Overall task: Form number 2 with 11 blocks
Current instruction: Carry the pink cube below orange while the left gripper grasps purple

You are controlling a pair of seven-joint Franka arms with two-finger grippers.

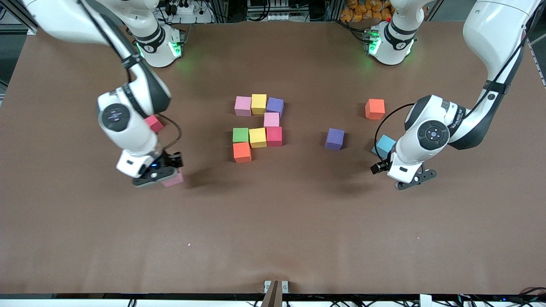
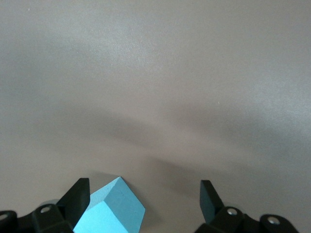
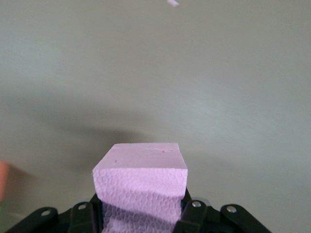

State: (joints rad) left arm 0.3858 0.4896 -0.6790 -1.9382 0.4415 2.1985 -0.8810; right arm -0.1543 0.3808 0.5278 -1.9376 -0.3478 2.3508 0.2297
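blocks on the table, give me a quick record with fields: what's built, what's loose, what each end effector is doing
built: partial number 2 of eight blocks, mid-table
loose: purple block, orange block and light blue block toward the left arm's end; red block toward the right arm's end
right end effector: shut on pink block
left end effector: open, beside the light blue block, holding nothing

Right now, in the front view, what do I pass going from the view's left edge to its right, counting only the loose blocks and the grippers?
Red foam cube → right gripper holding a pink foam cube → purple foam cube → orange foam cube → light blue foam cube → open left gripper.
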